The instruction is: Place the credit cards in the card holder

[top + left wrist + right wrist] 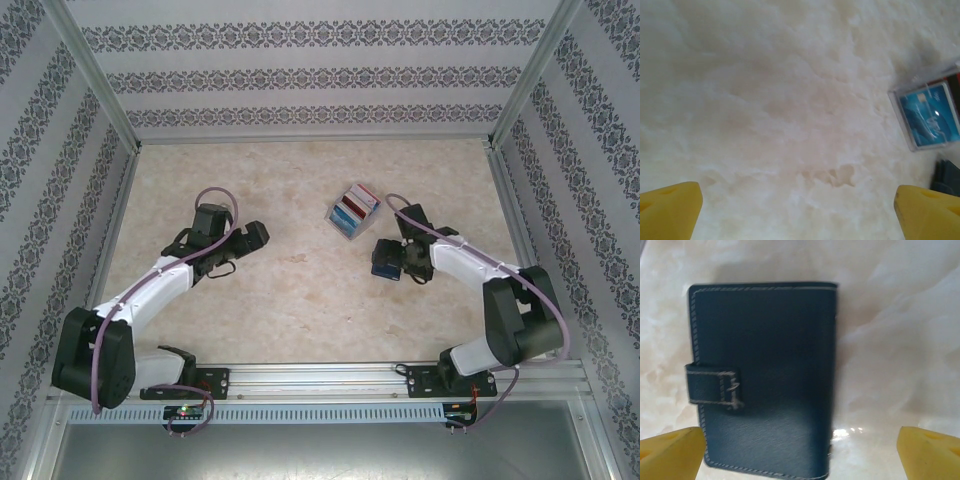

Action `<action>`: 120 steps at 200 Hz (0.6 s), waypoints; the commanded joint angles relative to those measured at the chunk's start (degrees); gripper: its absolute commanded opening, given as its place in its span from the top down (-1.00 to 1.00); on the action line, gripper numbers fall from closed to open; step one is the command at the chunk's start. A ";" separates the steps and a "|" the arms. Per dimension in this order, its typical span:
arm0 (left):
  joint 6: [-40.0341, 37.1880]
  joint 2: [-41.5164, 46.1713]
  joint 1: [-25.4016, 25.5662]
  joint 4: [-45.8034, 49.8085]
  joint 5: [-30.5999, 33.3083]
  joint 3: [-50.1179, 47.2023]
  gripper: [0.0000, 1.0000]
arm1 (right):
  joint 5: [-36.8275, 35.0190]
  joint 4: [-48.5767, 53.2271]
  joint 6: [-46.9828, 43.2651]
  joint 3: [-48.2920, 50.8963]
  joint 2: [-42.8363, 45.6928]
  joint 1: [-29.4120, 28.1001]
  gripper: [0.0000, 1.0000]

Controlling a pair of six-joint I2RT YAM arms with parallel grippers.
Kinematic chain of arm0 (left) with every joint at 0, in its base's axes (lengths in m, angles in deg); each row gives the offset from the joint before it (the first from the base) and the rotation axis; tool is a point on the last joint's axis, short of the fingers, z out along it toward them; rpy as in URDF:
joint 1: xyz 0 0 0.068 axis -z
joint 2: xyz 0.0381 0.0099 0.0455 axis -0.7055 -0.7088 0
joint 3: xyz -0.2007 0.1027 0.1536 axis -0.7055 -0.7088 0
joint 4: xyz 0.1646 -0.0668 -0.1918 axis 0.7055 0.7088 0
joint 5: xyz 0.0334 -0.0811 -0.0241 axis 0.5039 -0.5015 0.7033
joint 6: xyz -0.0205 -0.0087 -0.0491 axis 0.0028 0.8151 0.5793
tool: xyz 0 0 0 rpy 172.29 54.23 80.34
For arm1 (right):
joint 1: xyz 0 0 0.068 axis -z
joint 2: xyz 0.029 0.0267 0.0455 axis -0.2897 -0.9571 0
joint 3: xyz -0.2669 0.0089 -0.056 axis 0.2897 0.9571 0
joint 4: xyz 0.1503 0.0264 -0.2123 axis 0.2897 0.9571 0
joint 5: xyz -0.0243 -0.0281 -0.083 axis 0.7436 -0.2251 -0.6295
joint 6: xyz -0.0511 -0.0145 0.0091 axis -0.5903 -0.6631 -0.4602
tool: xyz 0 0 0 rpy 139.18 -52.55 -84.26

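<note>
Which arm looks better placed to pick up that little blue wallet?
Right. The right tool hangs open directly above the closed card holder, with its fingers spread wider than the holder. The left tool is open over bare table, and the top view shows it farther from the holder.

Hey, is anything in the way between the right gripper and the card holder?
Nothing visible. The right gripper is open right over the card holder, which lies closed on the table with its strap across the front.
</note>
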 commanded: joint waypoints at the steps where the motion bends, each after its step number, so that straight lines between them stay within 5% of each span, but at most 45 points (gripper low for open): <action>1: -1.57 -0.54 0.54 -4.14 -6.21 0.02 -0.98 | -4.38 4.27 0.09 -4.06 -1.21 -2.17 -0.96; 61: -1.26 -4.77 0.62 -6.55 -11.62 0.89 -0.96 | -6.32 1.51 2.22 -5.23 -9.21 -6.61 -0.96; 120: -2.17 -6.90 0.81 -9.06 -16.91 0.73 -0.88 | -3.21 -2.22 1.85 -1.44 -9.04 -6.10 -0.40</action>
